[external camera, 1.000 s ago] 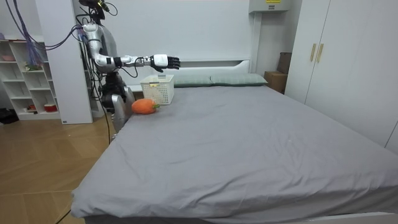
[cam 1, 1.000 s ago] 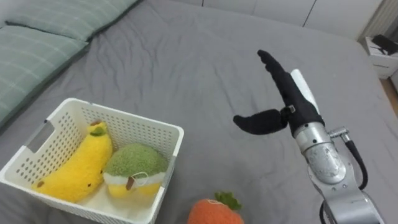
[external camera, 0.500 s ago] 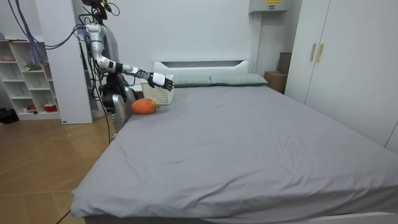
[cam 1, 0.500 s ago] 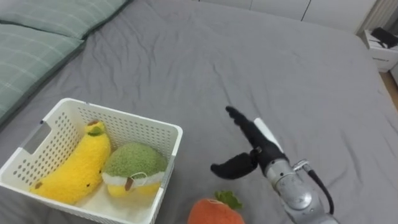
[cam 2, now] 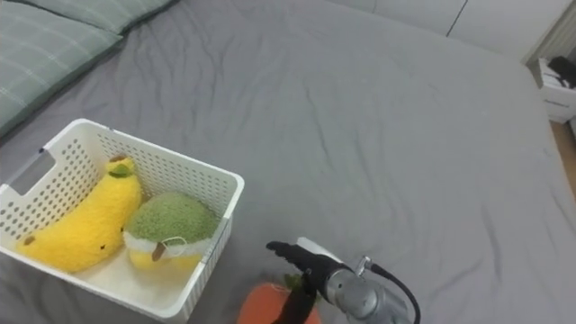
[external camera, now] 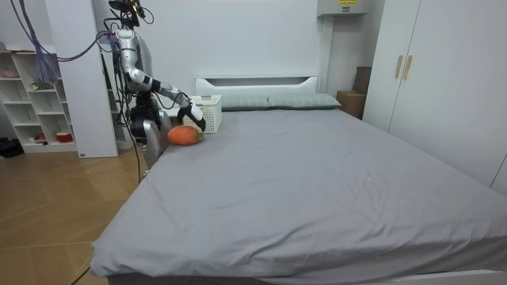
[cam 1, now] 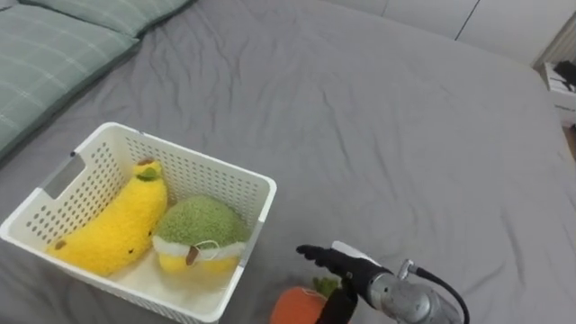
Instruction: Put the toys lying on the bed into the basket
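Orange carrot plush [cam 1: 295, 308] is lying at the bed's [cam 1: 387, 135] near edge, just beside the white basket [cam 1: 262, 193]. I'm hovering the right hand [cam 1: 353, 269] over it, fingers straight and spread, thumb pointing down. Banana plush [cam 1: 112, 229] and round green plush [cam 1: 200, 232] are sitting in the basket.

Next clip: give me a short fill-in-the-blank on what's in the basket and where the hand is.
The white basket holds ___ plush toys. The round toy next to the banana toy is ___ on top. The open hand over the carrot toy on the bed is the robot's ___ one.
Missing words: two; green; right.
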Available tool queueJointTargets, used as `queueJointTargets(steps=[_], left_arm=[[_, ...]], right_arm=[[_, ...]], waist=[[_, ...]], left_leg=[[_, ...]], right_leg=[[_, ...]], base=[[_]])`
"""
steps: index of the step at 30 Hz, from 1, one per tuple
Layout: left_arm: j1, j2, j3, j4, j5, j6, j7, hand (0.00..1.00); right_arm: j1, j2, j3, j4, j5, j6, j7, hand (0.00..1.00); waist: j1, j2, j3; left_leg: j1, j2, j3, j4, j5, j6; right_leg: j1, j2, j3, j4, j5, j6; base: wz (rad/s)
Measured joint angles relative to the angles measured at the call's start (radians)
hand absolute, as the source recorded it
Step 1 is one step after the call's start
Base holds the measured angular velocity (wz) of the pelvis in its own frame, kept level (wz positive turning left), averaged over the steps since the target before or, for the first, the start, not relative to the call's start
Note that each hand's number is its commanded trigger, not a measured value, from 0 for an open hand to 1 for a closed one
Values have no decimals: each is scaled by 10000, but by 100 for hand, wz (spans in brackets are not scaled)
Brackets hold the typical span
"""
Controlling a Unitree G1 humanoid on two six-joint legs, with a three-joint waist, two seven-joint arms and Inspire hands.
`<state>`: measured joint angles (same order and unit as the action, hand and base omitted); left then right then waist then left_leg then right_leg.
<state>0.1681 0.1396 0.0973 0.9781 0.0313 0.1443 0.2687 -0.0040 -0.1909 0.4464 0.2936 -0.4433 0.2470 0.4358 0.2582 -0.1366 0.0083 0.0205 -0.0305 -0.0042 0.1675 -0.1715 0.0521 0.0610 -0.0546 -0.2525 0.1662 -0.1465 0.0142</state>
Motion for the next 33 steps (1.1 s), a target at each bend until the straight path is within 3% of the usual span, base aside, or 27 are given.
queueJointTargets(steps=[8,9,10,12,14,33], left_arm=[[5,81,298,21,12,383,27,0],[-1,71,369,26,24,467,26,0],[14,72,435,34,25,539,26,0],[34,74,551,36,26,655,26,0],[28,83,571,36,25,758,26,0],[17,108,572,-180,224,735,114,0]], right_arm=[[-165,44,56,1216,-1000,550,758,2],[-183,44,48,1251,-1076,616,811,43],[-204,45,48,1251,-1097,654,833,67],[-242,52,48,1252,-1120,755,906,88],[-302,55,48,1297,-1126,820,915,100],[-299,49,37,1124,-1930,828,1123,100]], waist=[[485,4,22],[515,3,21],[525,1,25],[530,7,31],[531,16,38],[482,11,34]], left_leg=[[-37,0,-12,12,0,0],[-87,-1,-14,32,0,-1],[-106,-1,-17,41,0,-1],[-109,-1,-22,41,-1,-2],[-124,-1,-29,43,-2,-2],[-165,0,-64,139,-11,-2]], right_leg=[[-32,1,-6,1,1,0],[-68,2,-5,2,1,0],[-84,3,-6,2,2,-2],[-85,5,-7,2,2,-1],[-93,6,-11,1,2,-2],[-91,0,-68,24,3,-4]], base=[[0],[0],[0],[0],[0],[0]])
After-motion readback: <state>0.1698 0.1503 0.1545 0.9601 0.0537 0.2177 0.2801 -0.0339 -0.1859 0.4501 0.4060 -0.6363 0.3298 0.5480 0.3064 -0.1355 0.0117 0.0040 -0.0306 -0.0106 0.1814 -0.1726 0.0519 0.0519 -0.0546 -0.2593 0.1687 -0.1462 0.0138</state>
